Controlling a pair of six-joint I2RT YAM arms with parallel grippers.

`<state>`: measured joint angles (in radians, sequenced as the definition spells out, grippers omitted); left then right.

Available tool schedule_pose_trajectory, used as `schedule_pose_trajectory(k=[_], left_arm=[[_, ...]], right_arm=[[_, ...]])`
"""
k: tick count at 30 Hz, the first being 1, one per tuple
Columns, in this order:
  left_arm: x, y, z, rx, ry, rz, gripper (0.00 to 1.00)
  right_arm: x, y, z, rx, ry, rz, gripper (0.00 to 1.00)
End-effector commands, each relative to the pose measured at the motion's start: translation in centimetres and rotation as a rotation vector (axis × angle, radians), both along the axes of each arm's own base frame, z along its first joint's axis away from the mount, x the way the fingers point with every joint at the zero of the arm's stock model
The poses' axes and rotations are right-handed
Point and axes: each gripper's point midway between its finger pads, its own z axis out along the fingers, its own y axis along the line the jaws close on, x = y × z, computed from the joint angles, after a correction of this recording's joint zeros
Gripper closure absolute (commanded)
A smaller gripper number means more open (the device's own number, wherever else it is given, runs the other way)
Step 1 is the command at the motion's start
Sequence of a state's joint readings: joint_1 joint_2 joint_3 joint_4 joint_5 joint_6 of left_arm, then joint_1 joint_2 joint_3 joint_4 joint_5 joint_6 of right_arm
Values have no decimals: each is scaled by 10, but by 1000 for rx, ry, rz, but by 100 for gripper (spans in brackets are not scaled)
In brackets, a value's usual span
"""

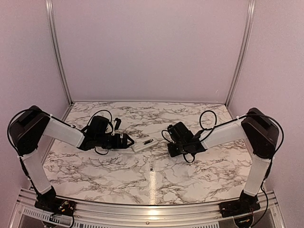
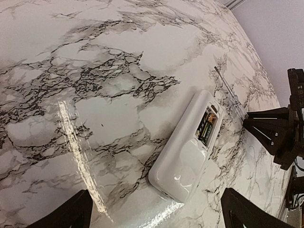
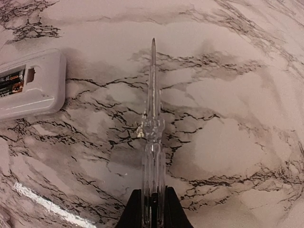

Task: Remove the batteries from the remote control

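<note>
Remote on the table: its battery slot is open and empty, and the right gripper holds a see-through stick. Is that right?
Not quite. The slot is not empty: the batteries are still in the remote, as the left wrist view shows. The slot is open, and the right gripper does hold a see-through stick.

- Table (image 1: 95,166): white marble pattern, black and grey veining, glossy.
- Remote control (image 2: 183,152): plain glossy white; the open recess is dark.
- Batteries (image 2: 206,128): black casing with gold-orange bands, a touch of green and pale lettering.
- Rod (image 3: 153,123): clear, colourless handle with a dull grey metal tip.
- Left gripper (image 1: 128,141): matt black.
- Right gripper (image 3: 153,209): matt black.
- Arms (image 1: 64,133): white links, black joints and black cables.
- Walls (image 1: 152,47): flat pale lilac-pink, no pattern.
- Frame posts (image 1: 57,47): silver-grey metal, as is the rail at the near edge.
</note>
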<state>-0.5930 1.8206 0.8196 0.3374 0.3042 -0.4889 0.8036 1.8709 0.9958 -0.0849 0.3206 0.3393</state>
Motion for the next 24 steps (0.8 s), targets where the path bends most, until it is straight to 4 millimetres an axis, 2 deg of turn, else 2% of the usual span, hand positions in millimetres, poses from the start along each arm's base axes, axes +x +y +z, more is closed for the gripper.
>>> schedule_pose_trajectory(k=[1,6,11,16,17,24], left_arm=[[-1,8,27,-37,-73,24,1],[-7,9,48,-88,-122,17,1],[-15,3,59,-142,-139,-23,1],[-23,-4,69,-200,-140,-73,2],[-25,-4,72,-211,-143,-81,3],[-45,-14,97,-336,-171,-170,6]], right_arm=[[-1,-2,23,35,-26,3,100],[-4,4,46,67,-68,32,100],[-12,13,72,111,-127,71,100],[-29,27,104,162,-206,157,100],[-31,31,115,196,-240,171,100],[-58,28,151,313,-346,289,100]])
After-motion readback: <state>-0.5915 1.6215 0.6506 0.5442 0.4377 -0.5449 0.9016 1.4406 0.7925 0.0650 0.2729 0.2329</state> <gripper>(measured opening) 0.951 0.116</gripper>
